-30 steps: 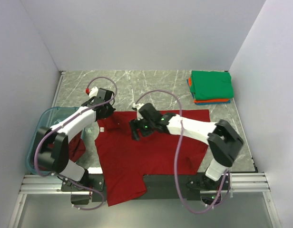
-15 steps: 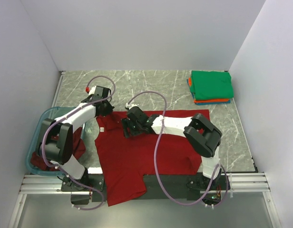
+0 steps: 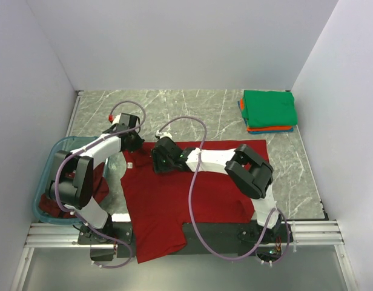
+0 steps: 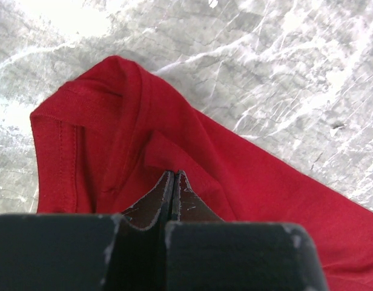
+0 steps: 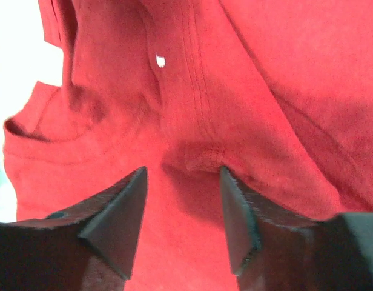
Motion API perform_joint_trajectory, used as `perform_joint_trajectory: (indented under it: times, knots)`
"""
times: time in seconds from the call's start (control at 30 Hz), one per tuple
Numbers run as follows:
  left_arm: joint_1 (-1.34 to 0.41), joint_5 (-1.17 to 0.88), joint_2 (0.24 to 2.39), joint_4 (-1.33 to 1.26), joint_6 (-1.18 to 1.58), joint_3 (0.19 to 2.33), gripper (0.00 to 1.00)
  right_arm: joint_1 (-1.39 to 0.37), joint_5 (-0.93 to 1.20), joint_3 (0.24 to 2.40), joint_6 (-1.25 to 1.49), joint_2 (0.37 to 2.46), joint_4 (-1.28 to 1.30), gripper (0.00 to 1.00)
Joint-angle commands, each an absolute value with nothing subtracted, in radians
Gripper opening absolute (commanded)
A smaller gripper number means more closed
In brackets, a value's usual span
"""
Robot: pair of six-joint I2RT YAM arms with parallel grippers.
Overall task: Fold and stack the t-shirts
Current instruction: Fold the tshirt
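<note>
A bright red t-shirt (image 3: 186, 194) lies spread open on the marble table, one sleeve hanging over the near edge. My left gripper (image 3: 135, 143) is shut on a fold of the red t-shirt (image 4: 235, 176) at its far left shoulder; the fingertips (image 4: 180, 182) meet with cloth bunched around them. My right gripper (image 3: 157, 162) is open, low over the red t-shirt (image 5: 265, 73) by the collar, with a cloth ridge just beyond its fingertips (image 5: 123, 212). A folded stack has the green t-shirt (image 3: 268, 108) on top, with orange (image 3: 268, 128) and blue edges beneath.
A translucent blue tub (image 3: 50, 159) stands at the left table edge with a maroon t-shirt (image 3: 100, 189) in it. A white neck label (image 5: 160, 60) shows inside the collar. White walls close in the table on three sides.
My right gripper has moved left across the red t-shirt, from its middle to the collar near my left gripper. My left gripper has stayed on the shoulder corner.
</note>
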State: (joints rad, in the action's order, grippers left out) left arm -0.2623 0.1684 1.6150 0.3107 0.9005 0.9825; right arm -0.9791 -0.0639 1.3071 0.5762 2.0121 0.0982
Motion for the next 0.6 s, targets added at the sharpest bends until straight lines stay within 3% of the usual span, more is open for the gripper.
perform_joint_trajectory:
  times: [0.0, 0.27, 0.3, 0.43, 0.57]
  knots:
    - [-0.252, 0.146, 1.6, 0.273, 0.884, 0.966, 0.01, -0.986, -0.129, 1.379, 0.604, 2.046, 0.104, 0.57]
    - [-0.247, 0.135, 1.589, 0.261, 0.881, 0.943, 0.01, -0.986, -0.216, 1.426, 0.626, 2.085, 0.173, 0.32]
    - [-0.245, 0.133, 1.586, 0.262, 0.879, 0.942, 0.01, -0.986, -0.219, 1.43, 0.627, 2.088, 0.179, 0.21]
    - [-0.245, 0.129, 1.577, 0.264, 0.879, 0.939, 0.01, -0.986, -0.229, 1.436, 0.626, 2.082, 0.204, 0.03]
    - [-0.245, 0.12, 1.549, 0.273, 0.885, 0.93, 0.01, -0.989, -0.175, 1.436, 0.594, 2.036, 0.212, 0.0]
